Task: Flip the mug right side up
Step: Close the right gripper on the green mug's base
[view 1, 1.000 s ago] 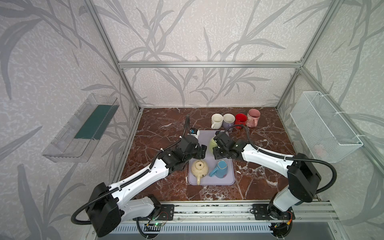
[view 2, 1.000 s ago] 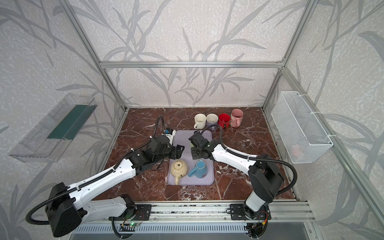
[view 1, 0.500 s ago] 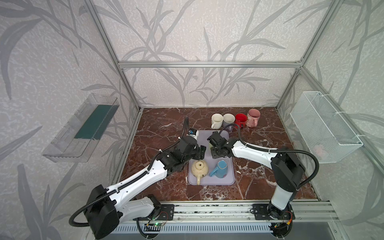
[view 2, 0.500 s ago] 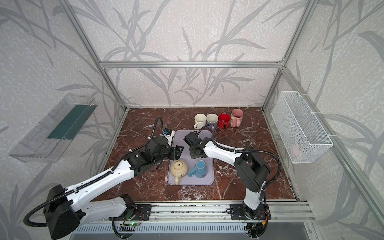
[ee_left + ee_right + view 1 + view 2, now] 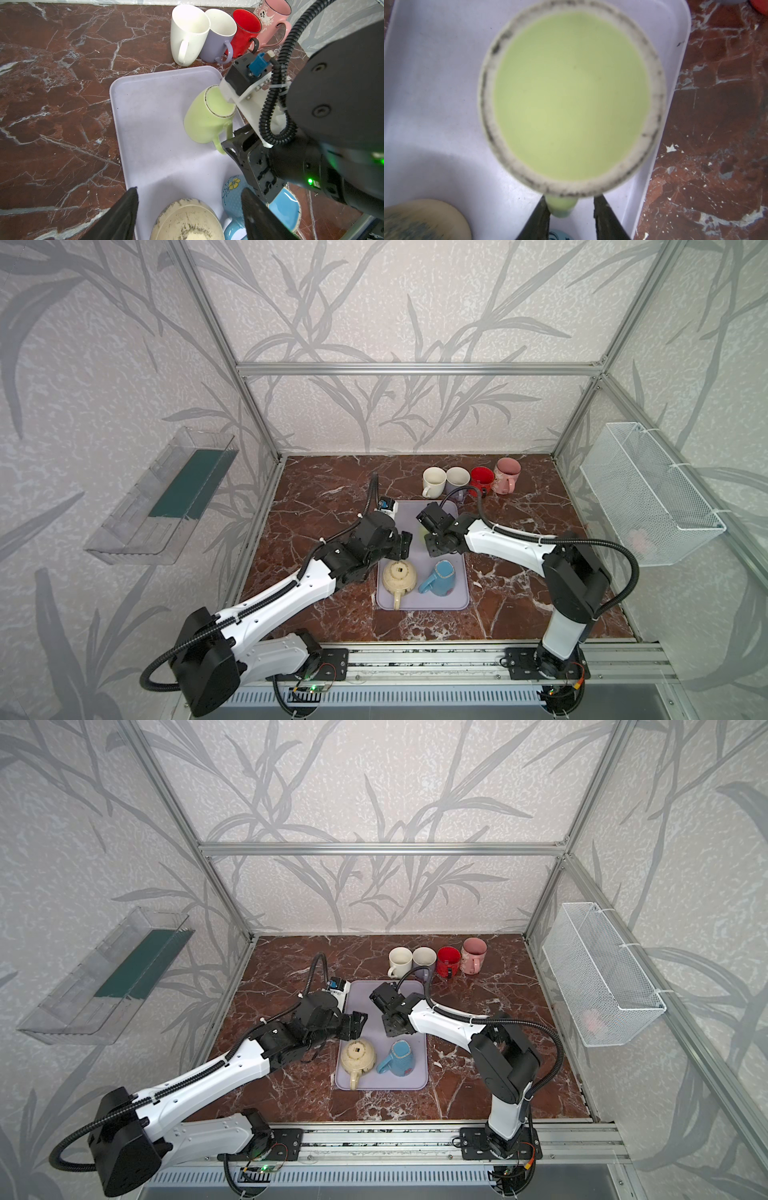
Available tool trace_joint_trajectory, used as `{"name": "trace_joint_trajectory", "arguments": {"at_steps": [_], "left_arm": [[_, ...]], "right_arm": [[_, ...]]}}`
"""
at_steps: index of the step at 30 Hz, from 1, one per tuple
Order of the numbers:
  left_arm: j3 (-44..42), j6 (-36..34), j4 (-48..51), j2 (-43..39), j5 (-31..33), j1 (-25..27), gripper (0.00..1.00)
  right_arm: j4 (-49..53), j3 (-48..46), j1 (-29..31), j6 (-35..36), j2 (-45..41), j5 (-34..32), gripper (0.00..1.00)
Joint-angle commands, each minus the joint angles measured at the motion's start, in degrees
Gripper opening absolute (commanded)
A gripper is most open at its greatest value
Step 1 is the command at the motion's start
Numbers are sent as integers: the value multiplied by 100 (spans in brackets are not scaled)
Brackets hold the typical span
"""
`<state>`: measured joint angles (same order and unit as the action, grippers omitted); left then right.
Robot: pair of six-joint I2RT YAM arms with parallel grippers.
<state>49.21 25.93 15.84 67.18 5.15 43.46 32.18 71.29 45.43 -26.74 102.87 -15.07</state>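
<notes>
You are working over the pale lavender plastic tray [image 5: 419,601] lying on the red-brown marble tabletop [image 5: 332,497]. The task's pale green ceramic mug [image 5: 205,120] is sitting upside down on the far right part of that tray. Its unglazed, speckled base ring is facing up and its handle is pointing towards the near side. You are straddling that handle with the right gripper [image 5: 571,199]. Its jaws are standing narrowly apart: one black finger [image 5: 537,224] is touching the handle, and a small gap is showing before the other. In both top views the right arm's wrist is covering nearly all of the mug.

You are hovering the left gripper [image 5: 189,190], jaws spread wide and empty, above the upturned base of the cream stoneware mug [image 5: 187,222]. That mug is standing mouth down on the tray's near left part. Just beside it, a blue dotted mug with a yellow flower [image 5: 230,195] is resting on the tray; whether it is lying on its side or only tipped, I cannot tell. Along the far edge of the tabletop, four mugs are standing upright in a close row: a white mug [image 5: 434,481], a lavender mug [image 5: 457,479], a red mug [image 5: 482,480] and a pink mug [image 5: 508,475].
</notes>
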Motion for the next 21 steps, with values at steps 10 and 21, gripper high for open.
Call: {"name": "trace_joint_trajectory", "arguments": {"at_steps": [10,21], "left_arm": [[8,-30,41,31,162,13,76],[31,-38,40,85,144,14,76]], "right_arm": [[269,589,-56,345,189,61,36],[400,745,-192,335,450,-21,34]]}}
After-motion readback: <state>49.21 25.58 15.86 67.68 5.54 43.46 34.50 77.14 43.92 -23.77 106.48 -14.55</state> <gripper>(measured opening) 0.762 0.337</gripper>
